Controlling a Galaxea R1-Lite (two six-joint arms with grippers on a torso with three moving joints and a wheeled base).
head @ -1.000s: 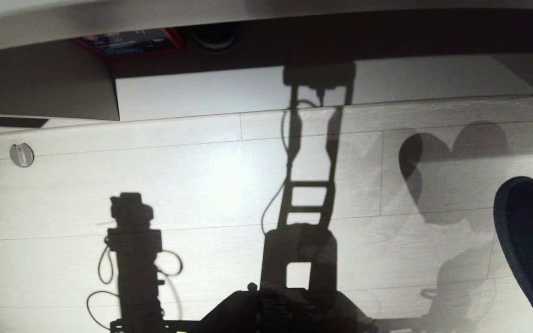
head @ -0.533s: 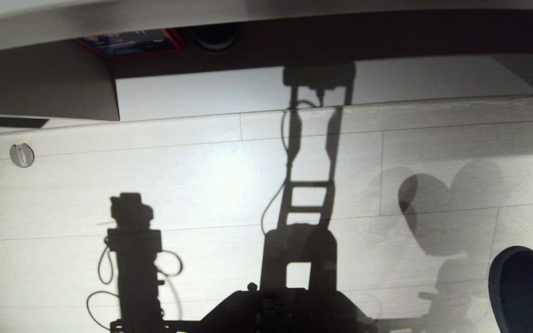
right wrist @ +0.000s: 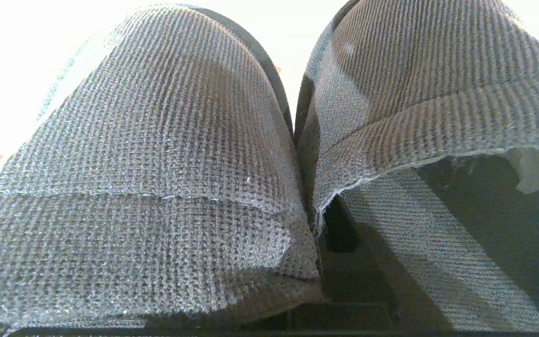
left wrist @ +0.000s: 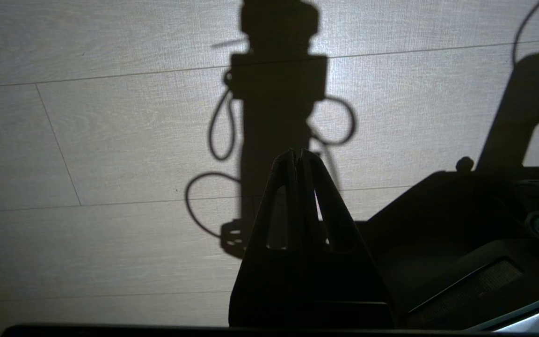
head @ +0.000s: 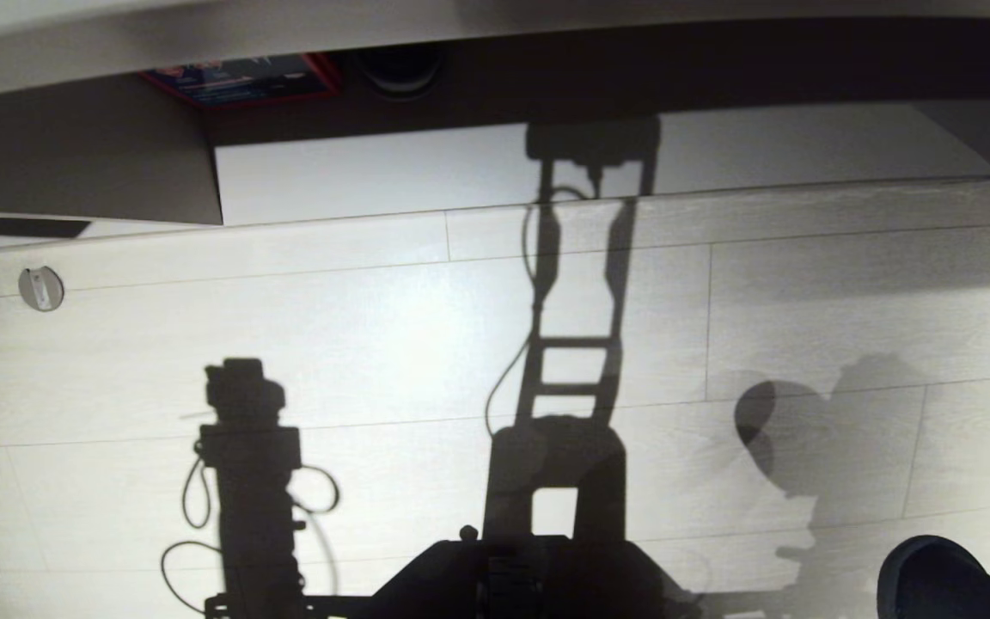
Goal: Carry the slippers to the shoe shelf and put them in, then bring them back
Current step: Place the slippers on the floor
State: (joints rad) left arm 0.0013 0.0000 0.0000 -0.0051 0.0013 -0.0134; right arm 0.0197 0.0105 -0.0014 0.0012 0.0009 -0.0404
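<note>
Down in the lower right corner of the head view, the slippers (head: pixel 950 580) poke into frame, pinched together by the right gripper (right wrist: pixel 339 229). Left gripper (left wrist: pixel 297 157) hangs over the pale floor (head: pixel 375 344), fingers pressed together, holding nothing.

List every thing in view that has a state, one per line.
slippers: side by side, clamped together by the right gripper, off the floor at the head view's lower right
right gripper: shut on the slippers
left gripper: shut, empty, over bare floor
</note>
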